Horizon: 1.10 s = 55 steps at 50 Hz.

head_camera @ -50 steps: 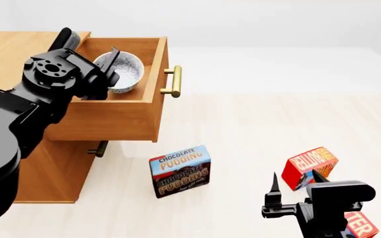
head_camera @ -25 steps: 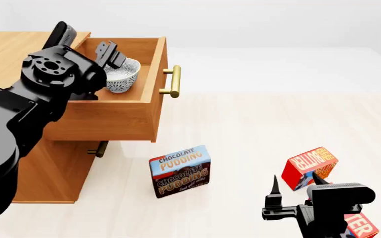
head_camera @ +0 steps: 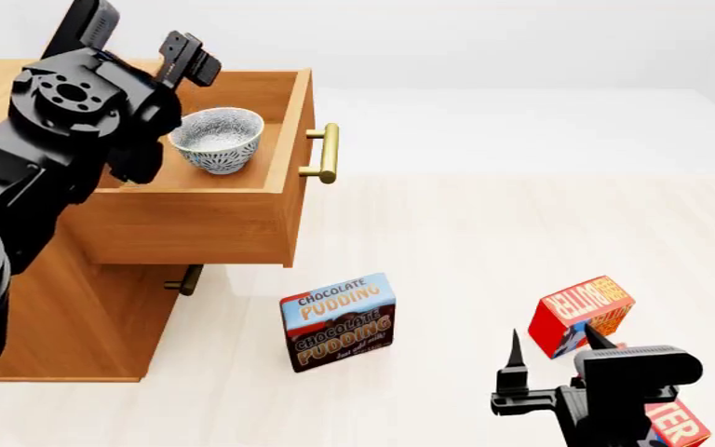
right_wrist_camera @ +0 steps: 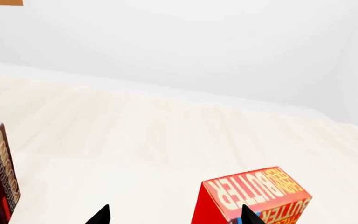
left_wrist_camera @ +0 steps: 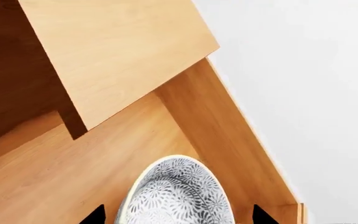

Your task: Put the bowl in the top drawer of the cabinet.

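Observation:
The white bowl (head_camera: pixel 217 140) with its grey-blue pattern rests upright inside the pulled-out top drawer (head_camera: pixel 293 200) of the wooden cabinet (head_camera: pixel 97 317). My left gripper (head_camera: pixel 146 47) hovers above the bowl, open and apart from it. In the left wrist view the bowl (left_wrist_camera: pixel 179 196) lies on the drawer floor (left_wrist_camera: pixel 54 177), between the two spread black tips of the left gripper (left_wrist_camera: pixel 179 215) but below them. My right gripper (head_camera: pixel 554 340) is open low at the front right, holding nothing; the right wrist view shows the right gripper (right_wrist_camera: pixel 175 214) with a red box edge between its tips.
A chocolate pudding box (head_camera: pixel 339 321) stands on the floor in front of the cabinet. A red butter box (head_camera: pixel 581 312) sits just beyond the right gripper, and another red box (head_camera: pixel 674 424) lies beside the right arm. The lower drawer handle (head_camera: pixel 183 279) shows under the open drawer.
The left gripper has let go of the bowl and risen away from it. The bowl went from tilted to upright on the drawer floor. The right arm has not moved.

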Motion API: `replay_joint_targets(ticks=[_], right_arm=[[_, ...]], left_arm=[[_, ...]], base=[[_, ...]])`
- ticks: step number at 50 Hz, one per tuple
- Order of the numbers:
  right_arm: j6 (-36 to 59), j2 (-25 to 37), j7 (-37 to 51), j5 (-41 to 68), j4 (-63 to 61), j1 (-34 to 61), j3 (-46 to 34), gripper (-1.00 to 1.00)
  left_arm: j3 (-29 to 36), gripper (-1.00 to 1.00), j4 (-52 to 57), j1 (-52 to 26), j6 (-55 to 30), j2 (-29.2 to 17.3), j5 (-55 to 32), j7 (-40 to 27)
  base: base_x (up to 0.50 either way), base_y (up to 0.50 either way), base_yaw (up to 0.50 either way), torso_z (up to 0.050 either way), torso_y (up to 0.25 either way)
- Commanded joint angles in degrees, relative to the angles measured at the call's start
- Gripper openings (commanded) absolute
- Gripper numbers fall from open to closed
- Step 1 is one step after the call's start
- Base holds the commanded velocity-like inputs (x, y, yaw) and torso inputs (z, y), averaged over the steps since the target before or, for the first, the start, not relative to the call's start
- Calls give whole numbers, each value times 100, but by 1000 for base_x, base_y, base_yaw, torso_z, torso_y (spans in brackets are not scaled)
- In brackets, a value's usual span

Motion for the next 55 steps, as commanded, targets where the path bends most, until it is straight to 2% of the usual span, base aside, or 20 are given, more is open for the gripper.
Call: replay_joint_targets(ticks=[1, 10, 15, 21, 27, 32, 37, 39, 42, 44, 48, 53, 55], right_arm=[[-38, 18, 8, 20, -12, -31, -1, 100], [-94, 29, 6, 49, 3, -71, 14, 100], [-133, 29, 2, 63, 52, -76, 18, 100], [-104, 18, 10, 62, 73, -6, -25, 100], [115, 6, 143, 96, -233, 78, 10, 100], [414, 30, 325, 88, -830, 206, 31, 100], [719, 34, 589, -45, -1406, 435, 16, 100], [962, 39, 872, -296, -1753, 538, -21, 100], [1150, 53, 1226, -709, -2182, 616, -115, 100], [1242, 53, 1365, -858, -2483, 645, -138, 100], [1369, 67, 1494, -1024, -2964, 733, -198, 100], [1074, 59, 1671, -1281, -3407, 697, -300, 100], [1044, 70, 1719, -1394, -3548, 688, -373, 100]], left_arm=[[72, 100, 4, -212, -19, -3, 68, 197], [23, 100, 332, -543, 143, -89, 255, 522], [-68, 100, 2923, -1284, 1590, -976, 554, 594], [-189, 100, 4816, -1818, 2527, -1688, 960, 775], [-158, 100, 6185, -2036, 3297, -2257, 1518, 963], [164, 100, 7402, -2034, 4238, -2737, 2540, 1182], [616, 100, 8839, -1930, 5449, -3386, 3927, 1136], [915, 100, 9446, -1853, 6112, -3682, 4897, 1007], [1296, 100, 9972, -1661, 6712, -4017, 6205, 529], [1067, 100, 10078, -1179, 6773, -4376, 7576, -220], [734, 100, 10260, -592, 6717, -4865, 9523, -1648], [441, 100, 10509, -236, 6418, -5342, 11765, -3300], [358, 100, 10630, -127, 6297, -5500, 12313, -3718]], base=[[0, 0, 0, 0, 0], [0, 0, 0, 0, 0], [0, 0, 0, 0, 0], [0, 0, 0, 0, 0], [0, 0, 0, 0, 0], [0, 0, 0, 0, 0], [0, 0, 0, 0, 0], [0, 0, 0, 0, 0], [0, 0, 0, 0, 0], [0, 0, 0, 0, 0], [0, 0, 0, 0, 0], [0, 0, 0, 0, 0], [0, 0, 0, 0, 0]])
